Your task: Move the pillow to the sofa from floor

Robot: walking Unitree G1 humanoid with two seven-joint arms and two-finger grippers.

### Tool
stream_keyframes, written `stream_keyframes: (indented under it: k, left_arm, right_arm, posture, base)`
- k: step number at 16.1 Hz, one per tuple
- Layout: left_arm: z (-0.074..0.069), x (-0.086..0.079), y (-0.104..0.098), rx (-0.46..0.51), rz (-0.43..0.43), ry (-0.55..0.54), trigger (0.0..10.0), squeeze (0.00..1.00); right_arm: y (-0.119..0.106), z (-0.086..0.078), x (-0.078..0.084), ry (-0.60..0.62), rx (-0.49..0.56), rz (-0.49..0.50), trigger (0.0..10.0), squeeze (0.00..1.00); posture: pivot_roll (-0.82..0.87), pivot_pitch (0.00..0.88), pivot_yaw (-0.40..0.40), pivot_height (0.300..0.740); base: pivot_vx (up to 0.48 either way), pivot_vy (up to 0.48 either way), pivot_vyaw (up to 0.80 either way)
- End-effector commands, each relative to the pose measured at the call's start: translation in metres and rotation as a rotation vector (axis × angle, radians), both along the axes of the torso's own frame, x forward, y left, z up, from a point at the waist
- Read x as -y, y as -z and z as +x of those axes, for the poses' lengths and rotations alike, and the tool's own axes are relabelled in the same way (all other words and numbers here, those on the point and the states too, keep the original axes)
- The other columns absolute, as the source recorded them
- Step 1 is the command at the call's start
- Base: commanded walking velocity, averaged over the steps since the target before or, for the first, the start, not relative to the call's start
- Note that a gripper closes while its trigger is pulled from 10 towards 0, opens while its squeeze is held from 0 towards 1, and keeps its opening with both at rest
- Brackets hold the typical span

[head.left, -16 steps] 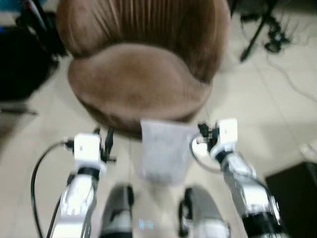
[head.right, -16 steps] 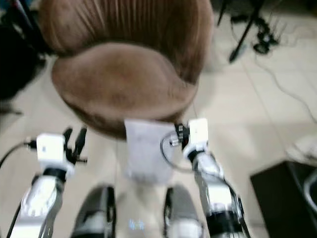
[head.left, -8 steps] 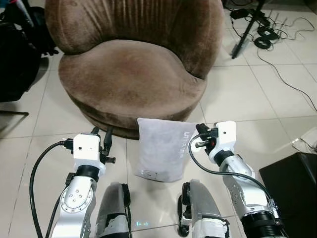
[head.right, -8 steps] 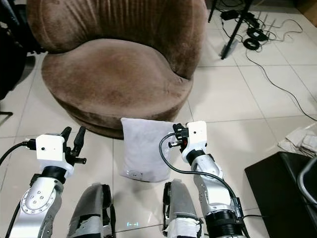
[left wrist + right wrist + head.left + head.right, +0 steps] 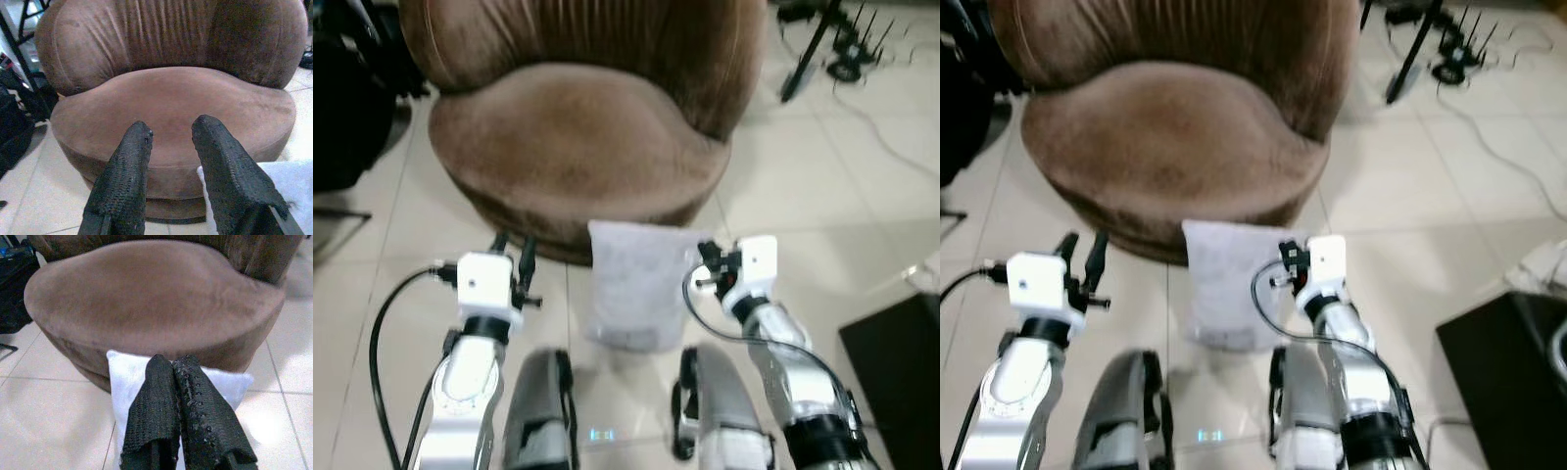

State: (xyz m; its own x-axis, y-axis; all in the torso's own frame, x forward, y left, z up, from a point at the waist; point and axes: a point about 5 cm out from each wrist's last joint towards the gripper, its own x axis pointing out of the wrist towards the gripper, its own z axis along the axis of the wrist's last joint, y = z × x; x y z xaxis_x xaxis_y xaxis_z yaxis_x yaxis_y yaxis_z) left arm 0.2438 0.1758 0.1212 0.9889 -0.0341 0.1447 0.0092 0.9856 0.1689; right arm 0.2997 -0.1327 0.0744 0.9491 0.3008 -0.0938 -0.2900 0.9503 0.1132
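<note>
Left eye view: a brown sofa fills the upper half of the frame. A pale grey pillow stands on the tiled floor at centre, its top edge against the sofa's base. The left gripper sits at lower left, fingers pointing toward the sofa, apart from the pillow. The right gripper is at centre right, just beside the pillow's right edge. Cables lie at upper right; a black box occupies the lower right corner.

Right eye view: same layout, slightly blurred; a black bag shows at upper left.

Left wrist view: the two fingers stand apart, nothing between them; the pillow's corner is at lower right.

Right wrist view: the fingers are pressed together, holding nothing, in front of the pillow at lower centre.
</note>
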Motion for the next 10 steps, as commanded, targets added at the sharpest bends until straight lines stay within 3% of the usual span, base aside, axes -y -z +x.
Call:
stream_keyframes:
  k: [1,6,10]
  left_arm:
    - [-0.0002,-0.0013,0.0009,-0.003,0.017,-0.012,10.0,0.0]
    - [0.0012,-0.0044,0.0019,-0.008,0.007,-0.012,10.0,0.0]
    - [-0.002,-0.0055,0.0033,-0.012,-0.001,-0.033,10.0,0.0]
  right_arm:
    - [0.0036,-0.0009,0.003,0.02,-0.007,0.009,10.0,0.0]
    - [0.0022,0.0021,0.0011,0.015,-0.006,0.008,10.0,0.0]
    - [0.0015,0.0039,-0.0015,-0.007,0.002,0.006,10.0,0.0]
  posture:
    - [0.03,0.244,0.007,0.581]
    - [0.04,0.247,0.003,0.546]
    - [0.04,0.251,-0.016,0.546]
  base:
    - [0.0,0.0,0.0]
    - [0.0,0.0,0.0]
    - [0.0,0.0,0.0]
